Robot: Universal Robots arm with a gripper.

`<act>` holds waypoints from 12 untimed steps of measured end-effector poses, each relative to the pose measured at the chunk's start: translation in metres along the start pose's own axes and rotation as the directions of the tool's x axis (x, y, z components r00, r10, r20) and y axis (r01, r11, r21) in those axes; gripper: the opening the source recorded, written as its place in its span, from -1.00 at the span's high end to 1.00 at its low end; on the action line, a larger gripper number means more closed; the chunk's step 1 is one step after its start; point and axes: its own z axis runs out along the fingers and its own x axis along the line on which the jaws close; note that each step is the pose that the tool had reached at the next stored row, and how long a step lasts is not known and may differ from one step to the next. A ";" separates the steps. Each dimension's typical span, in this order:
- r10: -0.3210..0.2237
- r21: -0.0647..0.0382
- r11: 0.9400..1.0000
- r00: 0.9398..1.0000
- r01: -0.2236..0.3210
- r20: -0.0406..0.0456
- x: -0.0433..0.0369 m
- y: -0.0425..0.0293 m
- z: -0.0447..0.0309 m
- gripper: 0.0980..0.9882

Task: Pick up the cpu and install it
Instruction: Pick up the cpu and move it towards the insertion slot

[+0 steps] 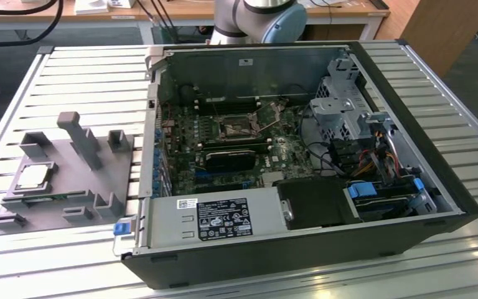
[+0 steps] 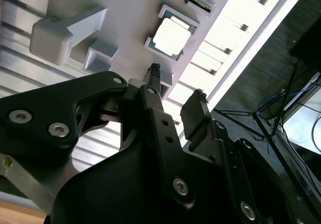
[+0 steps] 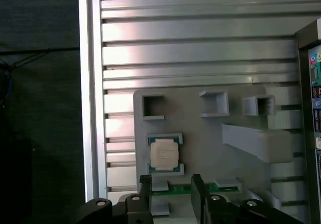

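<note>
Placement of the cpu (image 3: 164, 153): you have it lying flat, silvery plate up, in a shallow square pocket of the grey fixture (image 3: 200, 143). A thin dark rim shows around the plate. A narrow green circuit strip (image 3: 203, 188) lies in the fixture just beside that pocket. Around them stand the fixture's small open boxes and one taller slanted post.

Your hand (image 3: 170, 183) hangs clear of the cpu and touches nothing. In both wrist views its two black fingers stand apart with an open gap between them, and nothing is held. In the first wrist view the cpu lies beyond the fingertips, roughly in line with that gap.

The fixture rests on the slatted metal table (image 1: 81, 81), toward the exterior view's left. Just beside it, toward the exterior view's right, the computer case (image 1: 305, 265) lies on its side with the panel off. You can see the green motherboard (image 1: 222, 152) inside, and the square socket (image 1: 237, 128) sits near its middle, well apart from the cpu. The arm (image 1: 260, 18) rises behind the case.
</note>
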 end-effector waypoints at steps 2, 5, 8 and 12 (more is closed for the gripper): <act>0.000 0.000 1.000 1.000 0.000 0.000 0.0000 -0.0001 0.0023 0.16; 0.000 0.000 1.000 1.000 0.000 -0.002 0.0001 -0.0003 0.0057 0.16; 0.000 0.000 1.000 1.000 0.000 -0.005 0.0002 -0.0005 0.0088 0.16; 0.000 0.000 1.000 1.000 0.000 -0.006 0.0002 -0.0006 0.0106 0.16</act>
